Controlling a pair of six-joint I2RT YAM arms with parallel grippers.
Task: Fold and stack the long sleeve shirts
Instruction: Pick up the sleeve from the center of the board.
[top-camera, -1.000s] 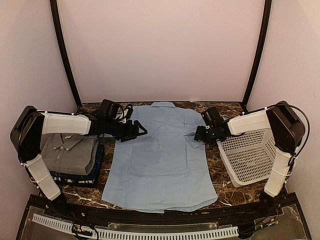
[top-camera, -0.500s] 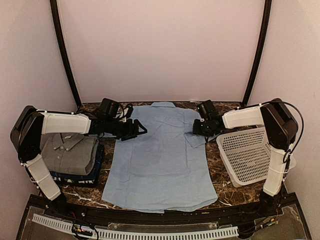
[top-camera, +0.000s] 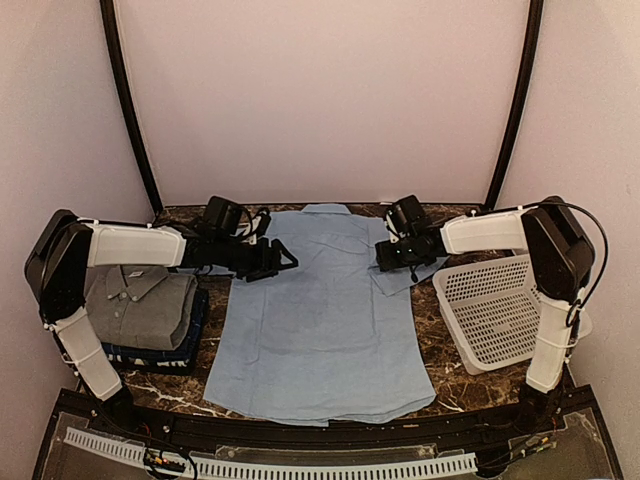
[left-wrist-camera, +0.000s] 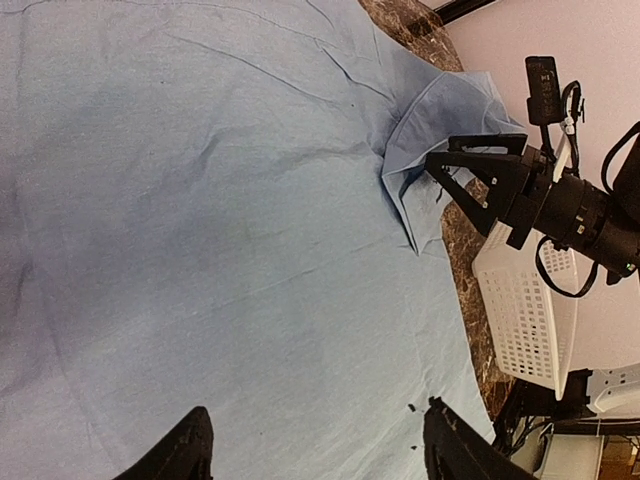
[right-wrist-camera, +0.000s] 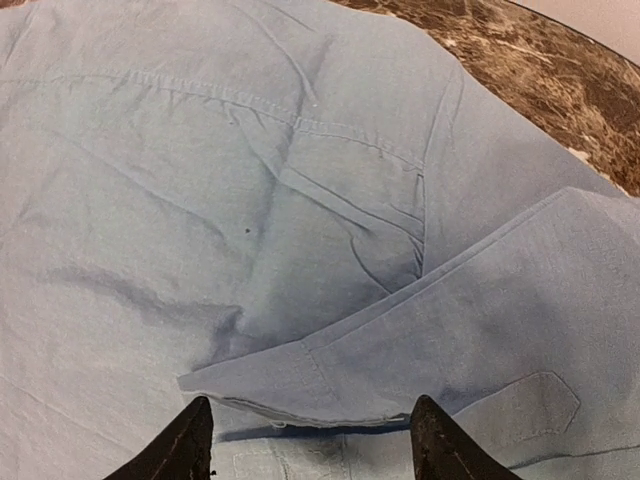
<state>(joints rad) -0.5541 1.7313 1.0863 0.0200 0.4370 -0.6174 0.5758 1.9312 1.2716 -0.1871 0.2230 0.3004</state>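
A light blue shirt (top-camera: 320, 320) lies spread flat in the middle of the table, collar at the far edge. Its right sleeve (top-camera: 395, 275) is folded in over the body, and the cuff (right-wrist-camera: 400, 360) lies just ahead of my right gripper (right-wrist-camera: 312, 440), which is open and holds nothing. That right gripper (top-camera: 380, 258) hovers over the shirt's right shoulder. My left gripper (top-camera: 288, 262) is open over the shirt's left shoulder edge, with bare blue cloth (left-wrist-camera: 200, 200) below its empty jaws (left-wrist-camera: 318, 445). At the left, a folded grey collared shirt (top-camera: 140, 305) rests on a dark navy one (top-camera: 195, 335).
A white lattice basket (top-camera: 500, 310) stands tilted at the right, close to the shirt's edge, and is also seen in the left wrist view (left-wrist-camera: 525, 310). Dark marble table (top-camera: 440, 350) shows between the shirt and the basket. Walls close in on three sides.
My right gripper has moved left and toward the far edge, from beside the basket onto the shirt's right shoulder. The left gripper has barely shifted.
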